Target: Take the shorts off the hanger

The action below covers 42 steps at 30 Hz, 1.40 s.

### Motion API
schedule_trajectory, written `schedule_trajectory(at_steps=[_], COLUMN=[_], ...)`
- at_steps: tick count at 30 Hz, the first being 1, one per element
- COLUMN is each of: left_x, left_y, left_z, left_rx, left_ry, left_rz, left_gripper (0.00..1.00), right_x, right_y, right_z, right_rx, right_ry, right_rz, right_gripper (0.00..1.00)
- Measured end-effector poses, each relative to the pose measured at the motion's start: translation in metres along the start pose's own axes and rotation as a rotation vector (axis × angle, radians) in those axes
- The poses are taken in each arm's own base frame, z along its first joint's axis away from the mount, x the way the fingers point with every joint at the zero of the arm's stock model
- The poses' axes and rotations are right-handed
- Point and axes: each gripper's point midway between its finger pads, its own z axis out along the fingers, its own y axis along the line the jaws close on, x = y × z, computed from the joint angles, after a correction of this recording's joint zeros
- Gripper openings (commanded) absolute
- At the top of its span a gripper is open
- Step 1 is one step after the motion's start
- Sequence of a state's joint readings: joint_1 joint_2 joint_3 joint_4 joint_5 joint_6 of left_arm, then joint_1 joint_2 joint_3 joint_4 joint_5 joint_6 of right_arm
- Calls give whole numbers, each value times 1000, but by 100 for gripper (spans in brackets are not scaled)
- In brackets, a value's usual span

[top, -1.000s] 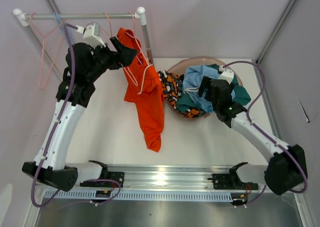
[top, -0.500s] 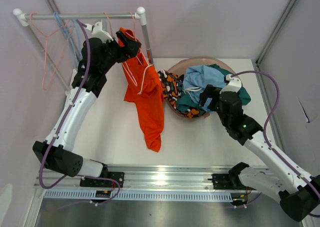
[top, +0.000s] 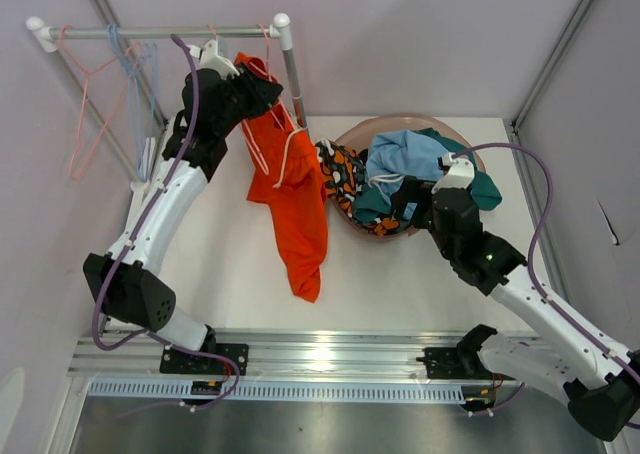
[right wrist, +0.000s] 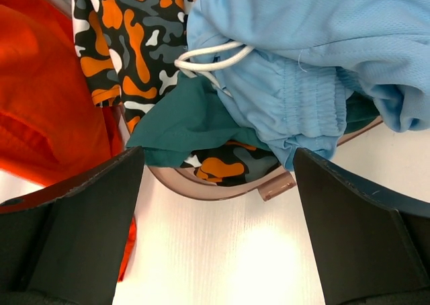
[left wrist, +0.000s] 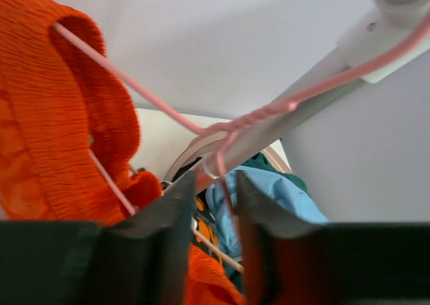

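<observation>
Bright orange shorts (top: 295, 194) with a white drawstring hang from a pink wire hanger (top: 264, 44) at the rail's right end and trail down onto the table. My left gripper (top: 262, 86) is raised at the waistband. In the left wrist view the hanger wire (left wrist: 255, 120) runs down between my fingertips (left wrist: 215, 184), close to the right one. The jaws are narrowed with a gap showing and the wire is not pinched. The orange waistband (left wrist: 60, 117) is on the left. My right gripper (top: 408, 199) stands wide open (right wrist: 216, 154) over the bowl's near rim, holding nothing.
A brown bowl (top: 345, 139) holds light blue shorts (top: 405, 154), teal shorts (top: 485, 189) and black, orange and white patterned shorts (top: 342, 169). The grey rail (top: 160, 32) with its post (top: 293, 79) carries bare pink (top: 85, 124) and blue (top: 125, 59) hangers at the left.
My left gripper moved right along the rail to the orange shorts' hanger and its jaws narrowed around the wire. My right gripper drew back from the bowl toward its near rim.
</observation>
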State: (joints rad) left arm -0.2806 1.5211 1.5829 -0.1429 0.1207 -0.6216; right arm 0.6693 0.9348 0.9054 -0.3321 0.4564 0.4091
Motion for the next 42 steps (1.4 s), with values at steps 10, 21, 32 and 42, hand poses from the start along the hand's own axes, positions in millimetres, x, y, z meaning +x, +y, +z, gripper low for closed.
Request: schedule_trajectory(at_steps=[10, 21, 32, 42], left_x=[0, -14, -23, -47], left_y=[-5, -17, -22, -15], left_z=[-2, -28, -35, -54], left_rx=[12, 13, 16, 17], left_ry=[9, -9, -12, -48], left_rz=[-6, -5, -6, -37], left_gripper=[0, 0, 0, 0], right_x=[-27, -18, 40, 24], right_y=[65, 233, 297, 293], right_z=[-55, -61, 5, 23], right_rx=[-269, -571, -546, -499], right_ry=[-134, -149, -96, -161], right_rz=[-73, -163, -220, -164], right_gripper=[99, 99, 99, 76])
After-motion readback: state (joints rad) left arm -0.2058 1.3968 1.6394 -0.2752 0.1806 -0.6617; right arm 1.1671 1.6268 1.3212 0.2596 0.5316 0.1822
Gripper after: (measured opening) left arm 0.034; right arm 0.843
